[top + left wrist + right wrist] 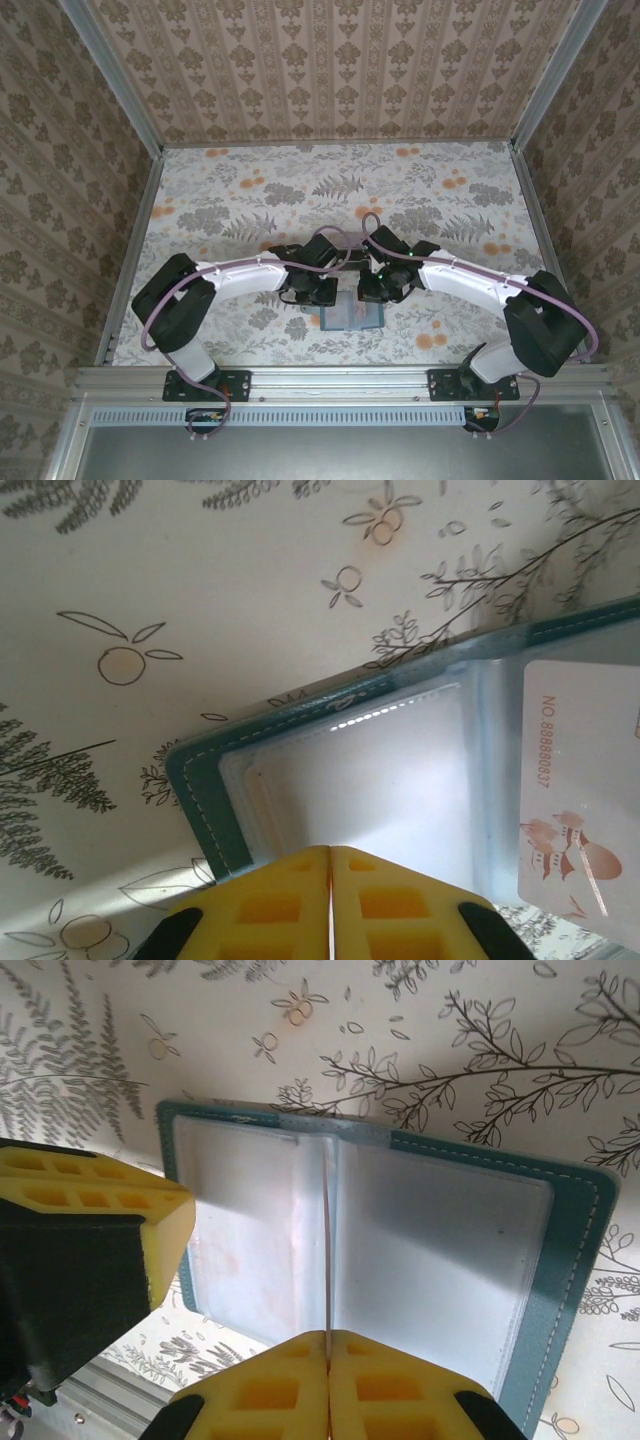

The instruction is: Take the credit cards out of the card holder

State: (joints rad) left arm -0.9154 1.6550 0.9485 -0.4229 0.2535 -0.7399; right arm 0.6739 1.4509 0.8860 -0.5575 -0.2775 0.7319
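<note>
On left-wrist cam: pale card (578, 800), out of its pocket.

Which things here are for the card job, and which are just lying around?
For the job:
- the teal card holder, lying open on the table
- a pale credit card held in the right gripper
- the left gripper and the right gripper, both shut

Just there:
- the flowery table cover
- the patterned walls
</note>
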